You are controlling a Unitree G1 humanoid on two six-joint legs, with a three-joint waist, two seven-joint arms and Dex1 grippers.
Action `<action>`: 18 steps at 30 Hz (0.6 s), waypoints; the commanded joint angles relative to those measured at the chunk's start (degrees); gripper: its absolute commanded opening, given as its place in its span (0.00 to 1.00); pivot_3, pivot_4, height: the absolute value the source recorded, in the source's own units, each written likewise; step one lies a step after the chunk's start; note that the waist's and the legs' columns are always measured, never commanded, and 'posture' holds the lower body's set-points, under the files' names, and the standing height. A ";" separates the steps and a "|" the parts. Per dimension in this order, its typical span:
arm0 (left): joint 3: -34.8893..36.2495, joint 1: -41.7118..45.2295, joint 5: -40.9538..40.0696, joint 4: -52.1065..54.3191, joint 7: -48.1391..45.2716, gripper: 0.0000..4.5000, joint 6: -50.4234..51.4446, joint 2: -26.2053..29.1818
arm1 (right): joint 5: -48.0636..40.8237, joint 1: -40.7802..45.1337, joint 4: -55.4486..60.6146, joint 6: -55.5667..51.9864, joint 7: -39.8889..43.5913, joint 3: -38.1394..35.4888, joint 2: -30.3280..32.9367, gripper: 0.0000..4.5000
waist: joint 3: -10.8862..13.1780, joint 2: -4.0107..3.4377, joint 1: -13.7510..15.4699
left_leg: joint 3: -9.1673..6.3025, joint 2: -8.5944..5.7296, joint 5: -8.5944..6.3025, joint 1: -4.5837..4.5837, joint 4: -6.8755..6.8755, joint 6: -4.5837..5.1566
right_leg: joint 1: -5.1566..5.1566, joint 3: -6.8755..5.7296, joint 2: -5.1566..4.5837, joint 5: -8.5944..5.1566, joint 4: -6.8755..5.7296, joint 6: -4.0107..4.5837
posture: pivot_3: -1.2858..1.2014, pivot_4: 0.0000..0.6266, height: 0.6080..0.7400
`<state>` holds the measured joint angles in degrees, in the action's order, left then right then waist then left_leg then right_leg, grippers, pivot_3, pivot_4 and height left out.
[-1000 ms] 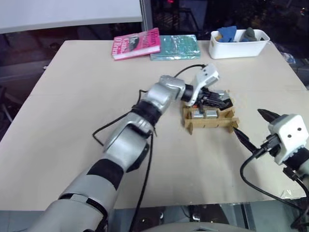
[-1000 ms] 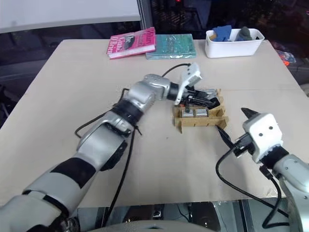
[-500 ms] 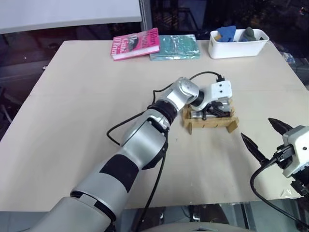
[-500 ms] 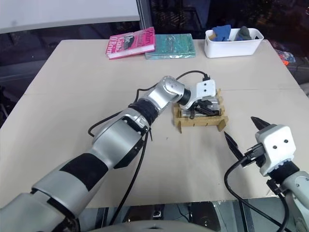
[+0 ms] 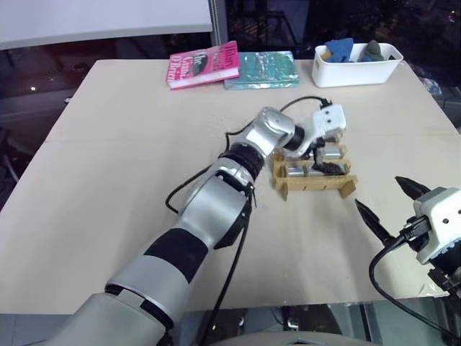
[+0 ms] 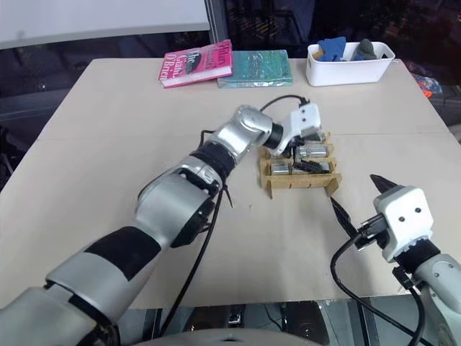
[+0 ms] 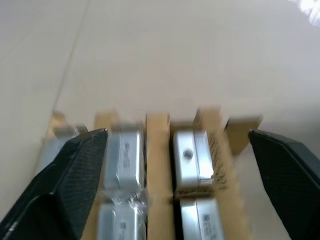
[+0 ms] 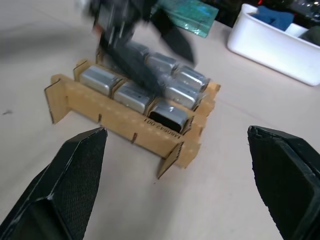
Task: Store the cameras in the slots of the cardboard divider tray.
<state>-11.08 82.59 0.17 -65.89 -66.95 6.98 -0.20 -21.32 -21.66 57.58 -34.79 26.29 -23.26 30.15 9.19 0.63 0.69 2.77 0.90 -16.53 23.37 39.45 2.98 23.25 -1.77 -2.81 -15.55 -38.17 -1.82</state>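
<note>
The cardboard divider tray (image 5: 314, 185) sits right of the table's middle with several silver-grey cameras (image 8: 131, 95) lying in its slots, and one at the near right end shows a black face (image 8: 167, 118). My left gripper (image 8: 165, 62) hovers open just over the tray's near rows, and nothing is between its fingers (image 7: 75, 170). In the left wrist view, four cameras (image 7: 192, 152) lie in two rows under the left gripper (image 7: 177, 135). My right gripper (image 5: 379, 193) stands open near the table's front right, a short way from the tray's near right corner, and it is empty.
At the back of the table a pink book (image 5: 204, 63) lies next to a teal book (image 5: 261, 70). A white bin (image 5: 356, 71) holding blue and grey items stands at the back right. A black cable loops from my left forearm over the table.
My left gripper has gone from shut to open and has lifted a little off the tray. The right gripper has hardly moved.
</note>
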 commanded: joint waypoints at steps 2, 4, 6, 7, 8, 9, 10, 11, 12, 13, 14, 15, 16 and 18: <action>7.75 -8.34 -8.42 24.26 2.22 0.99 5.63 4.18 | 3.86 2.56 -0.33 3.25 -2.40 2.81 0.10 1.00 | -0.03 -0.06 -0.48 | 0.02 0.05 0.01 0.04 0.02 -0.01 | 0.08 0.10 -0.02 0.00 -0.08 0.01 | 0.52 0.24 1.00; 9.59 -15.36 -11.56 35.25 3.14 0.99 7.34 5.68 | -1.39 3.26 -1.57 2.09 0.58 2.50 -0.05 1.00 | -0.05 -0.08 -0.74 | -0.01 0.07 0.02 0.00 0.04 -0.03 | 0.10 0.36 -0.05 0.00 -0.22 0.02 | 0.52 0.24 1.00; 14.11 -24.46 -18.13 48.41 5.37 0.99 18.77 9.07 | -3.86 5.43 -4.37 1.21 1.36 1.30 0.11 1.00 | -0.06 -0.09 -1.12 | 0.00 0.07 0.04 -0.08 0.05 -0.08 | 0.09 0.41 -0.05 0.00 -0.32 0.02 | 0.52 0.24 1.00; 15.40 -28.74 -19.59 53.80 6.86 0.99 21.92 10.85 | -4.52 6.00 -5.64 1.29 2.08 0.91 0.64 1.00 | -0.06 -0.09 -1.39 | 0.03 0.08 0.06 -0.13 0.06 -0.10 | 0.09 0.47 -0.05 0.01 -0.35 0.03 | 0.52 0.24 1.00; 15.90 -33.27 -19.89 58.89 7.92 0.99 22.86 12.83 | -4.69 6.36 -7.03 1.68 2.99 0.60 1.39 1.00 | -0.05 -0.08 -1.63 | 0.05 0.07 0.06 -0.24 0.07 -0.10 | 0.08 0.65 -0.26 0.00 -0.52 0.03 | 0.52 0.24 1.00; 16.46 -36.98 -20.56 63.33 8.98 0.99 23.35 14.29 | -5.23 6.49 -8.25 2.02 4.18 0.16 2.19 1.00 | -0.04 -0.07 -1.49 | 0.08 0.08 0.06 -0.39 0.06 -0.11 | 0.04 0.75 -0.25 0.00 -0.58 0.03 | 0.52 0.24 1.00; 17.42 -40.44 -21.41 67.35 10.10 0.99 23.73 15.67 | -6.04 6.62 -9.50 2.24 5.50 -0.44 3.01 1.00 | -0.04 -0.06 -1.39 | 0.07 0.07 0.07 -0.46 0.06 -0.12 | 0.00 0.79 -0.24 0.00 -0.66 0.04 | 0.52 0.24 1.00; 18.22 -43.37 -21.90 70.50 11.30 0.99 24.46 17.09 | -6.93 6.62 -10.68 2.56 6.82 -1.22 3.76 1.00 | -0.04 -0.06 -1.19 | 0.06 0.06 0.09 -0.49 0.07 -0.16 | -0.02 0.78 -0.22 0.00 -0.67 0.04 | 0.52 0.24 1.00; 18.96 -46.31 -22.17 73.09 12.11 0.99 25.17 18.96 | -7.86 6.55 -11.97 2.91 8.25 -2.12 4.54 1.00 | -0.03 -0.04 -0.80 | 0.05 0.06 0.10 -0.53 0.08 -0.17 | -0.06 0.78 -0.23 0.00 -0.69 0.04 | 0.52 0.24 1.00; 19.24 -48.27 -22.33 74.85 12.77 0.99 25.67 20.26 | -8.54 6.40 -12.85 3.23 9.25 -2.80 5.10 1.00 | -0.04 -0.03 -0.53 | 0.01 0.03 0.10 -0.57 0.11 -0.17 | -0.14 0.71 -0.23 0.00 -0.70 0.04 | 0.52 0.24 1.00; 19.99 -51.00 -23.18 76.69 12.41 0.99 25.84 22.07 | -9.08 5.64 -13.93 3.59 11.06 -3.63 6.11 1.00 | -0.05 -0.03 -0.09 | -0.01 0.03 0.09 -0.60 0.13 -0.16 | -0.18 0.68 -0.21 0.01 -0.67 0.04 | 0.52 0.24 1.00; 20.41 -52.87 -24.03 78.07 12.28 0.99 25.93 23.26 | -9.44 4.97 -14.67 3.96 12.37 -4.23 6.81 1.00 | -0.05 -0.03 0.20 | -0.02 -0.01 0.09 -0.70 0.14 -0.16 | -0.27 0.67 -0.21 0.00 -0.67 0.04 | 0.52 0.24 1.00; 21.45 -55.39 -24.71 79.24 12.42 0.99 26.23 24.63 | -9.55 3.97 -15.59 4.45 13.73 -5.09 7.51 1.00 | -0.07 0.00 0.28 | -0.03 -0.04 0.08 -0.73 0.13 -0.15 | -0.31 0.66 -0.19 0.00 -0.67 0.04 | 0.52 0.24 1.00; 23.42 -61.72 -26.67 82.56 11.00 0.99 26.37 27.70 | -9.67 1.68 -17.40 5.46 16.05 -7.61 8.57 1.00 | -0.09 -0.01 0.19 | -0.04 -0.04 0.07 -0.75 0.13 -0.13 | -0.36 0.64 -0.23 0.00 -0.65 0.04 | 0.52 0.24 1.00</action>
<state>10.76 22.85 -24.20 13.09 -55.24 33.21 26.37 -30.22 -19.00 40.89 -30.94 40.36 -27.38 38.10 9.10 0.62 0.87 2.73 0.86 -16.46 22.60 39.57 2.86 22.87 -1.09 -3.11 -15.55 -38.81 -1.78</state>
